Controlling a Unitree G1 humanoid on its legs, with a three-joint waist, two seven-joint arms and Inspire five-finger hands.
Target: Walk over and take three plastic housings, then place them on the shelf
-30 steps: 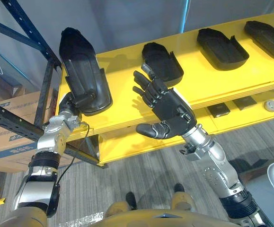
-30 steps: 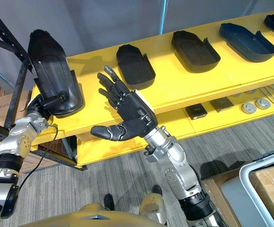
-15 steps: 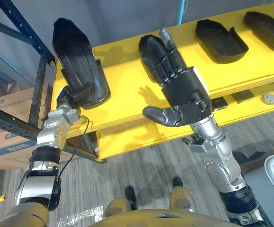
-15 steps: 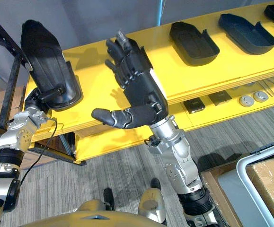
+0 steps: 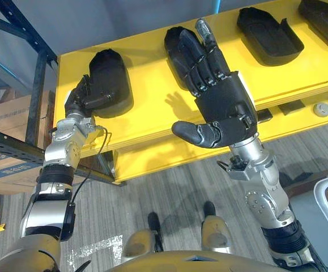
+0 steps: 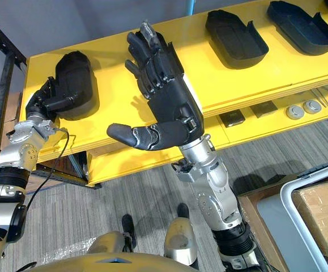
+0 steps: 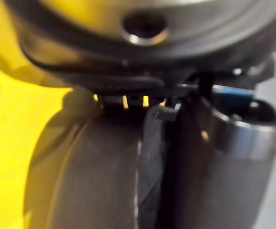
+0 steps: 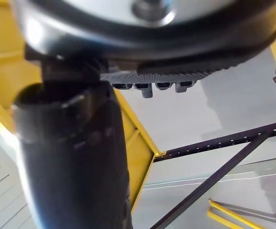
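The left robot hand (image 5: 79, 102) is letting go of the near end of a black, boat-shaped plastic housing (image 5: 111, 76), with its thumb across the rim and its fingers opening. The housing stretches ahead of this robot hand at the left end of the yellow shelf (image 5: 147, 113). It sits low on the board, but whether it rests flat cannot be told. The right robot hand (image 5: 225, 105) is raised with fingers straight and close together, thumb pointing toward the left robot hand, holding nothing. Behind its fingers a second black housing (image 5: 172, 51) lies on the shelf. To its right lie a third black housing (image 5: 268, 34) and a fourth black housing (image 5: 325, 14). Round silver discs (image 5: 322, 107) sit on the lower level, to the right of this hand.
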